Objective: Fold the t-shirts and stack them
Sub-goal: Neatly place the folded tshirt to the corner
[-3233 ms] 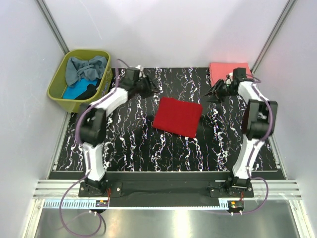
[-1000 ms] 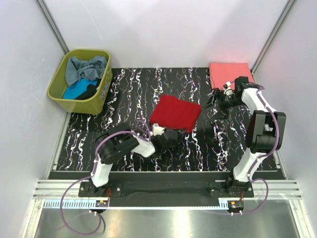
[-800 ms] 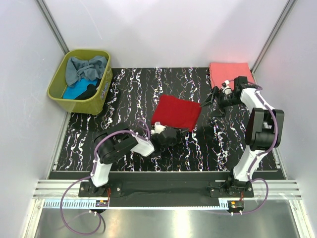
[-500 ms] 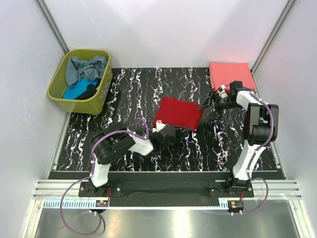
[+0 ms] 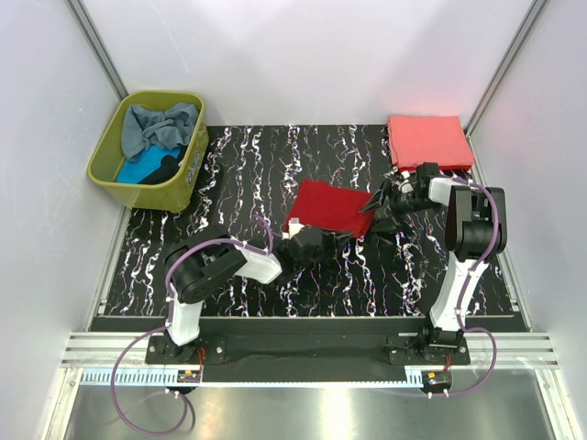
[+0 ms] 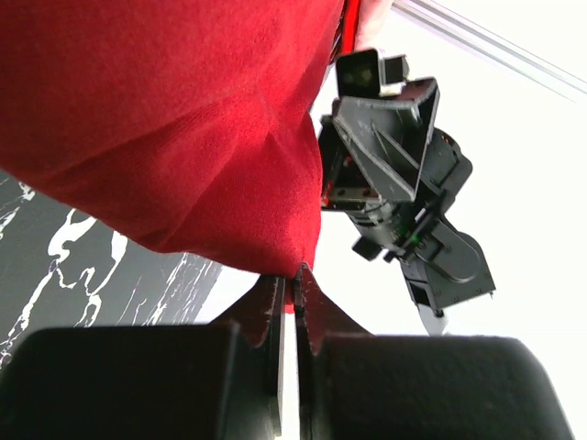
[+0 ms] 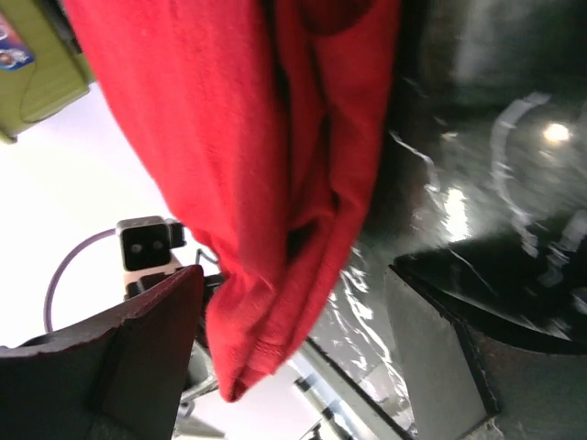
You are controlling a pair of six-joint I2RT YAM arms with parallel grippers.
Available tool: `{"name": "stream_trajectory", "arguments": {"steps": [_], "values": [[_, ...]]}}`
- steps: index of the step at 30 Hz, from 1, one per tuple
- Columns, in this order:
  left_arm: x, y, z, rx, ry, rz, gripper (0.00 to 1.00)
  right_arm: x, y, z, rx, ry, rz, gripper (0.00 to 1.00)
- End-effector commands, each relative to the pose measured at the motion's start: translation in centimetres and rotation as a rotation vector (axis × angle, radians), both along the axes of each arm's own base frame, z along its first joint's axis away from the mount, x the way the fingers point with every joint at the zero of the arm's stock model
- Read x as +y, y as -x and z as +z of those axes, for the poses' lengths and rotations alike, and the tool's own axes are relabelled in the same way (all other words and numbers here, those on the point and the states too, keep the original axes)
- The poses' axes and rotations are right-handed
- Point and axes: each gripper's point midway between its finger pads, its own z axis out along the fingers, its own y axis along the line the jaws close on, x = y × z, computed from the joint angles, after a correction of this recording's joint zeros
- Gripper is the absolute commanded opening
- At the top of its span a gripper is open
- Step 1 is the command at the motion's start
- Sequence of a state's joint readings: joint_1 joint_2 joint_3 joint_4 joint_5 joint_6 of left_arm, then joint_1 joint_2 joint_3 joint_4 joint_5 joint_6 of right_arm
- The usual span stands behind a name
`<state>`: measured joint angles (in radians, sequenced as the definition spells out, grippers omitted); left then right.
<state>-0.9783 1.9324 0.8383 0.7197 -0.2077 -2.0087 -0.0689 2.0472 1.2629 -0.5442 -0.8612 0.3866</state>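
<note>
A folded dark red t-shirt (image 5: 328,203) lies mid-table. My left gripper (image 5: 295,238) is shut on its near right corner; in the left wrist view the jaws (image 6: 292,280) pinch the cloth's hem (image 6: 183,119). My right gripper (image 5: 374,205) stands open at the shirt's right edge. In the right wrist view the red cloth (image 7: 266,156) hangs between the spread fingers (image 7: 147,339), untouched by either. A folded coral-pink t-shirt (image 5: 427,140) lies at the back right corner. Grey-blue (image 5: 158,126), turquoise (image 5: 138,169) and black (image 5: 165,168) shirts are heaped in the basket.
The olive-green basket (image 5: 108,144) stands off the mat's back left corner. The black marbled mat (image 5: 229,174) covers the table. White walls close in on both sides and the back. My right gripper (image 6: 394,174) shows behind the cloth in the left wrist view.
My right gripper has come left and nearer, from beside the pink shirt to the red shirt's right edge. The left gripper keeps its hold on the near corner, shifted slightly.
</note>
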Motion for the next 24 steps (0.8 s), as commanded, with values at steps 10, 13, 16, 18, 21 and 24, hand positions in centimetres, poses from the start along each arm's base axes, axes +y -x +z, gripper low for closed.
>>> {"name": "stream_trajectory", "arguments": {"steps": [10, 13, 16, 18, 21, 24], "values": [[-0.7, -0.8, 5.7, -0.028, 0.158, -0.002, 0.00, 1.0, -4.6, -1.4, -0.074, 0.001, -0.079, 0.81], [-0.9, -0.6, 5.7, -0.026, 0.156, -0.016, 0.02, 1.0, -5.5, -1.6, -0.098, 0.012, -0.088, 0.77], [-1.2, -0.5, 5.7, -0.027, 0.154, -0.028, 0.03, 1.0, -6.2, -2.0, -0.123, 0.034, -0.089, 0.71], [-1.3, -0.4, 5.9, -0.031, 0.162, -0.034, 0.06, 1.0, -6.6, -2.2, -0.141, 0.031, -0.074, 0.54], [-1.3, 0.2, 5.6, -0.026, 0.158, -0.067, 0.21, 0.9, -6.5, -2.1, -0.157, 0.042, -0.052, 0.37], [-1.4, 1.0, 5.4, -0.037, 0.152, -0.112, 0.32, 0.4, -6.4, -1.5, -0.176, 0.087, -0.049, 0.20]]}}
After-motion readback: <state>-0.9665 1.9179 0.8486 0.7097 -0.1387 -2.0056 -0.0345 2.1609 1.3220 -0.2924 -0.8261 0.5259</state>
